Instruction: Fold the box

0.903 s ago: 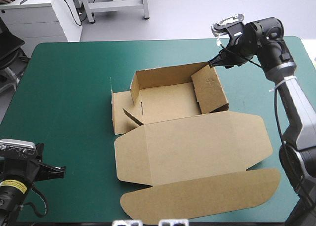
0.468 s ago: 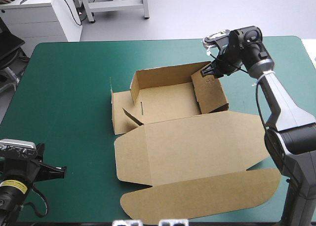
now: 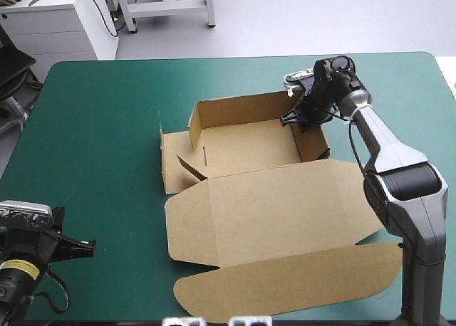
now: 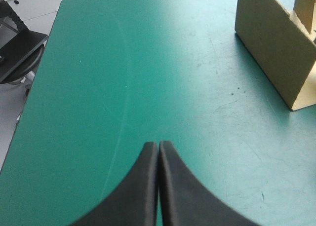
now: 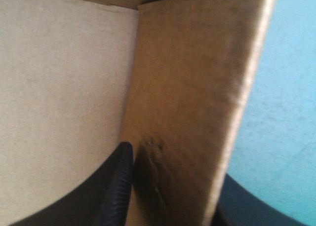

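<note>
While the left gripper (image 3: 82, 247) hangs above the near left corner of the table (image 3: 92, 77), well apart from everything else, the right gripper (image 3: 299, 117) is closing on the box (image 3: 242, 149). The box lies near the middle of the teal-green cover (image 4: 123, 78), its raised part toward the far side. That part stands as an open tray. The far wall (image 3: 235, 108) is upright and so is the right wall (image 3: 314, 138), where the right gripper reaches down at the far right corner. On the left side the wall is only partly up, and a side panel (image 3: 173, 164) lies flat on the cover just outside it. The lid (image 3: 285, 211) lies flat, spread toward the near edge of the table, with a long rounded flap (image 3: 285, 287) along its near side.

From the right wrist, the right wall runs straight between the two black fingers. One finger (image 5: 117, 186) is inside the tray, close to the wall's inner face beside the pale tray floor (image 5: 64, 88). The other finger shows only as a dark shape on the outer side, over the cover. The gripper is closing on this wall.

From the left wrist, the left gripper's fingers (image 4: 145, 186) meet in one pointed arch, clenched on nothing, over bare cover. A brown side of the box stands ahead of them and off to one side, not touching them.
</note>
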You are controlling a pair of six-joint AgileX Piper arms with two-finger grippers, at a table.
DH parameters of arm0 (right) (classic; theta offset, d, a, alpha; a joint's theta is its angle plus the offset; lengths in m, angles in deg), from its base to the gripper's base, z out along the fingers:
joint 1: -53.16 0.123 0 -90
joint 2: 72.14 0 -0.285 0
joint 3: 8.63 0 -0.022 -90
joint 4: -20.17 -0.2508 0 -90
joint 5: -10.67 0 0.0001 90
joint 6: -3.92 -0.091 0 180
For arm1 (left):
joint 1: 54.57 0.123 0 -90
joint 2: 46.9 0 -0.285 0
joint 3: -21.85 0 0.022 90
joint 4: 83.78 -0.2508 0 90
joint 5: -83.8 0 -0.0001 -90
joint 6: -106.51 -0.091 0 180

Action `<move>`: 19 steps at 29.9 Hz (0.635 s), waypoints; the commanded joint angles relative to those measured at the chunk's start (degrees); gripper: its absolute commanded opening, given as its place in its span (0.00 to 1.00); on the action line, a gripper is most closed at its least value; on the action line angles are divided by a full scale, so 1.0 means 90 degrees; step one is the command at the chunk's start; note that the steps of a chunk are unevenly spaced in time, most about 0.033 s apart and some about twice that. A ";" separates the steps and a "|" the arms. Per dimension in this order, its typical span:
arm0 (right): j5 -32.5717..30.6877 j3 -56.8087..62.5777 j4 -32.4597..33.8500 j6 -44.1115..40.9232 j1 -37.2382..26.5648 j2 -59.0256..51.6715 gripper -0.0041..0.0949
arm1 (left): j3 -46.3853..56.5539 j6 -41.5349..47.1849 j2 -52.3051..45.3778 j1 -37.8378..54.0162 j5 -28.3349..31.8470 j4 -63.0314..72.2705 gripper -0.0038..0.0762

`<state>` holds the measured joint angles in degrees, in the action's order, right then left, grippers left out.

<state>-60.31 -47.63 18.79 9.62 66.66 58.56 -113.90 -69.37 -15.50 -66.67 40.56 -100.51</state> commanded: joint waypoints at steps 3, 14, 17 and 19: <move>-0.0078 -0.0189 0.0104 -0.0163 -0.0031 -0.0512 0.02 | -0.0169 0.0069 0.0059 -0.0025 0.0371 -0.0082 0.04; -0.0078 -0.0222 0.0907 -0.0167 -0.0031 -0.2082 0.02 | -0.0169 0.0069 0.0059 -0.0025 0.0398 -0.0082 0.04; -0.0078 -0.0238 0.1150 -0.0218 -0.0031 -0.2614 0.02 | -0.0169 0.0069 0.0059 -0.0025 0.0475 -0.0082 0.04; -0.0078 -0.0238 0.1284 -0.0328 -0.0031 -0.2957 0.02 | -0.0169 0.0069 0.0059 -0.0025 0.0592 -0.0082 0.04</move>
<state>-60.68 -47.63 28.22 7.71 66.61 39.24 -113.90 -69.37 -15.50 -66.67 40.89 -100.46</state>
